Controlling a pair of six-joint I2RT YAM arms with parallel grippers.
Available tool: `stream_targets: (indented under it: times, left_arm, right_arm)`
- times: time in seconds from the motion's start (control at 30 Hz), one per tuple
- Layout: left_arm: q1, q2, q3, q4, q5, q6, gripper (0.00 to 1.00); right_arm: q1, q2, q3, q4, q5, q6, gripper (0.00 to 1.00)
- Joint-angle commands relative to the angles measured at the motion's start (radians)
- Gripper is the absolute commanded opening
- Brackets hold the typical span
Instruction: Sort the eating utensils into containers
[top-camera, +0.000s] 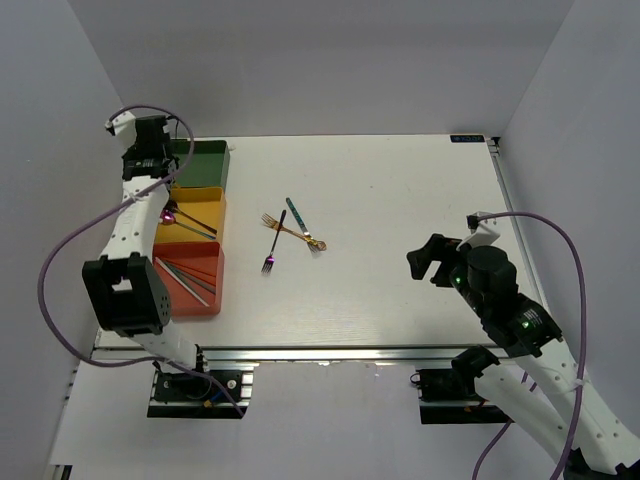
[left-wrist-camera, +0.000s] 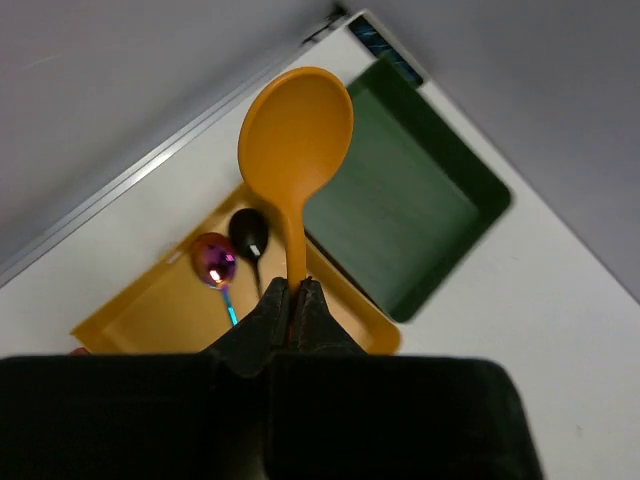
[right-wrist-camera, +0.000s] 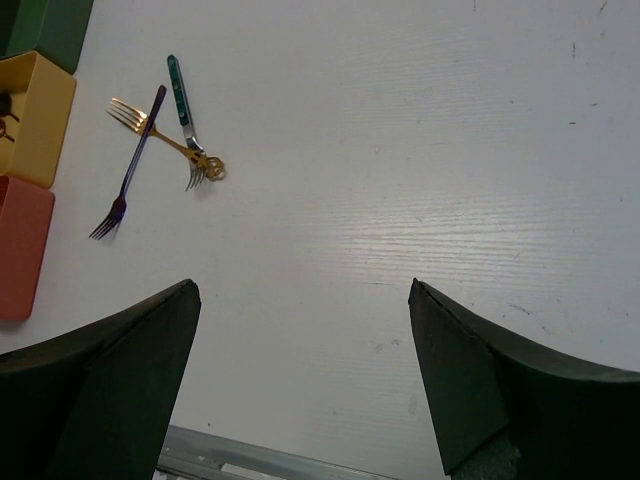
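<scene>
The left claw (left-wrist-camera: 293, 300) pinches an orange spoon (left-wrist-camera: 296, 125) by its handle above the yellow tray (left-wrist-camera: 130, 310), green tray (left-wrist-camera: 420, 200) at two o'clock. The right claw (right-wrist-camera: 300, 300) gapes wide, holding nothing.

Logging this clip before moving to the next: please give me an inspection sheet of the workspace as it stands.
Surface: white wood-grain table, no spills seen.
Job's things: dark green tray, yellow tray with two spoons, orange-red tray with grey sticks; purple fork, gold fork and teal-handled fork crossed mid-table.
Clutter: nothing seen.
Grippers: left hand shut on orange plastic spoon above the trays; right hand open, empty.
Cables: purple cable looping off each arm.
Surroundings: plain white walls.
</scene>
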Motion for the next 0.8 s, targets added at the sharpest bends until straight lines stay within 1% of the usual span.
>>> stream_targets:
  times: [0.0, 0.07, 0.13, 0.23, 0.33, 0.4, 0.43, 0.47, 0.5, 0.6, 0.63, 0.7, 0.73, 0.77]
  left_arm:
    - [0.034, 0.106, 0.051, -0.098, -0.001, -0.071, 0.0]
    - [0.091, 0.143, 0.062, -0.106, 0.04, -0.132, 0.0]
    - [0.109, 0.169, 0.035, -0.085, 0.083, -0.157, 0.0]
    - [0.117, 0.176, -0.005, -0.063, 0.062, -0.2, 0.0]
    - [0.117, 0.166, -0.077, -0.011, 0.075, -0.21, 0.07]
    - [0.117, 0.175, -0.088, -0.017, 0.083, -0.218, 0.09]
    - [0.117, 0.183, -0.099, -0.008, 0.109, -0.218, 0.13]
    - [0.117, 0.186, -0.103, -0.005, 0.123, -0.22, 0.13]
    - [0.117, 0.188, -0.108, 0.0, 0.135, -0.221, 0.17]
    - [0.115, 0.176, -0.131, 0.009, 0.186, -0.224, 0.23]
    - [0.115, 0.163, -0.16, 0.015, 0.196, -0.232, 0.29]
    - [0.112, 0.12, -0.192, 0.023, 0.2, -0.238, 0.36]
    - [0.112, 0.102, -0.211, 0.036, 0.207, -0.247, 0.44]
    - [0.106, 0.061, -0.255, 0.05, 0.222, -0.246, 0.48]
  right_arm:
    - [-0.002, 0.016, -0.001, 0.077, -0.031, -0.006, 0.89]
    - [-0.002, 0.023, -0.002, 0.082, -0.037, -0.011, 0.89]
    - [-0.002, 0.03, -0.004, 0.085, -0.037, -0.017, 0.89]
    - [-0.002, 0.03, -0.01, 0.088, -0.033, -0.026, 0.89]
    - [-0.002, 0.031, -0.013, 0.092, -0.03, -0.034, 0.89]
    - [-0.002, 0.037, -0.013, 0.096, -0.033, -0.035, 0.89]
    - [-0.002, 0.043, -0.013, 0.102, -0.034, -0.035, 0.89]
    - [-0.002, 0.043, -0.013, 0.105, -0.034, -0.035, 0.89]
    - [-0.002, 0.049, -0.012, 0.103, -0.039, -0.035, 0.89]
    - [-0.002, 0.056, -0.012, 0.114, -0.048, -0.032, 0.89]
    - [-0.002, 0.059, -0.013, 0.115, -0.048, -0.029, 0.89]
    - [-0.002, 0.06, -0.012, 0.119, -0.051, -0.028, 0.89]
    - [-0.002, 0.06, -0.012, 0.119, -0.05, -0.026, 0.89]
    - [-0.002, 0.06, -0.012, 0.12, -0.05, -0.027, 0.89]
